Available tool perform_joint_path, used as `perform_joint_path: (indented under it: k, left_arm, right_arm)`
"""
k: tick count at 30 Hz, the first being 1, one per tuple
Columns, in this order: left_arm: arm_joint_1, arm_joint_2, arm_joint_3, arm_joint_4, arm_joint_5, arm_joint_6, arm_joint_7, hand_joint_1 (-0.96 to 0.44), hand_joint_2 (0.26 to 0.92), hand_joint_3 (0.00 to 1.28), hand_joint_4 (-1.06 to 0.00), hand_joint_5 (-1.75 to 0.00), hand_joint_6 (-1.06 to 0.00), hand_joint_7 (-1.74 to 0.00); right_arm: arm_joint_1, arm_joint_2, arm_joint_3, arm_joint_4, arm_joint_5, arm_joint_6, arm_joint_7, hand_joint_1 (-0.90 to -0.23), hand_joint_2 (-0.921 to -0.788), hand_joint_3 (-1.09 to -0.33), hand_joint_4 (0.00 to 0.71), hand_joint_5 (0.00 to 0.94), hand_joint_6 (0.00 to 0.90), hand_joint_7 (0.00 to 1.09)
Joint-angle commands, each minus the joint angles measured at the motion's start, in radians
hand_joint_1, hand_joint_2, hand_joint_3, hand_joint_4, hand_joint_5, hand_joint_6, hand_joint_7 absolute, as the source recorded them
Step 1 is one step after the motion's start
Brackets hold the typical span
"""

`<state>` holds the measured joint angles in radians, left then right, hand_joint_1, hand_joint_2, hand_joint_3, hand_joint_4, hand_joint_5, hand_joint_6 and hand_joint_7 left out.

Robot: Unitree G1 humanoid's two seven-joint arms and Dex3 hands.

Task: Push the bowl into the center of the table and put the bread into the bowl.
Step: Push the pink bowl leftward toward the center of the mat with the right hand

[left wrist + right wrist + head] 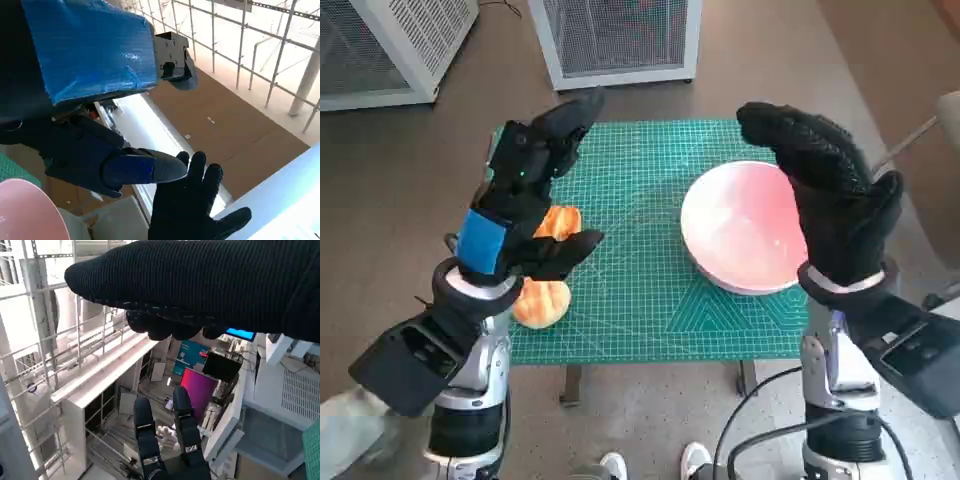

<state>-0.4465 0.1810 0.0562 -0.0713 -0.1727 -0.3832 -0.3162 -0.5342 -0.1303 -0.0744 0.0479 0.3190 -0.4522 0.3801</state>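
Observation:
A pink bowl (745, 228) sits on the right part of the green cutting mat (630, 250); its rim (25, 210) also shows in the left wrist view. Bread (542, 302), golden and rounded, lies at the mat's left front, partly hidden behind my left hand (525, 195). That hand is raised above the mat with fingers spread and holds nothing. My gloved right hand (825, 195) is raised upright over the bowl's right side, fingers extended and empty. The right hand (192, 210) shows in the left wrist view, and the left hand's fingers (172, 440) in the right wrist view.
Two white mesh-fronted cabinets (620, 40) (385, 45) stand on the brown floor beyond the table. Cables (750, 410) hang below the table's front edge. Toes of white shoes (655, 465) show at the bottom edge.

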Motion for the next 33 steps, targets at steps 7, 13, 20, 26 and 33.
perform_joint_path:
  k: [7, 13, 20, 26, 33]
  left_arm:
    - [0.007, 0.002, -0.003, -0.029, -0.004, 0.022, 0.001, -0.59, 0.921, 0.36, -0.25, -0.02, 0.00, -0.70]
    - [0.007, 0.004, -0.002, -0.033, -0.003, 0.027, 0.001, -0.59, 0.921, 0.36, -0.25, -0.03, 0.00, -0.70]
    - [0.007, 0.001, -0.006, -0.037, 0.002, 0.029, 0.003, -0.59, 0.921, 0.36, -0.24, -0.03, 0.00, -0.71]
    - [0.007, -0.001, -0.009, -0.040, 0.008, 0.031, 0.006, -0.59, 0.921, 0.36, -0.24, -0.03, 0.00, -0.71]
    - [0.008, -0.003, -0.011, -0.040, 0.013, 0.031, 0.008, -0.59, 0.921, 0.36, -0.24, -0.03, 0.00, -0.71]
  right_arm:
    - [0.024, 0.003, 0.002, -0.009, 0.010, 0.024, 0.010, -0.390, -0.914, -0.464, 0.458, 0.004, 0.075, 0.80]
    - [0.022, 0.003, 0.001, -0.009, 0.009, 0.030, 0.010, -0.391, -0.917, -0.457, 0.458, 0.004, 0.076, 0.80]
    - [0.022, 0.001, 0.000, -0.012, 0.005, 0.035, 0.006, -0.385, -0.918, -0.456, 0.458, 0.003, 0.076, 0.80]
    - [0.021, -0.004, -0.004, -0.006, 0.001, 0.031, 0.009, -0.379, -0.913, -0.467, 0.458, 0.003, 0.075, 0.80]
    - [0.019, -0.029, -0.036, 0.041, 0.015, 0.004, 0.036, -0.383, -0.909, -0.466, 0.462, 0.004, 0.092, 0.77]
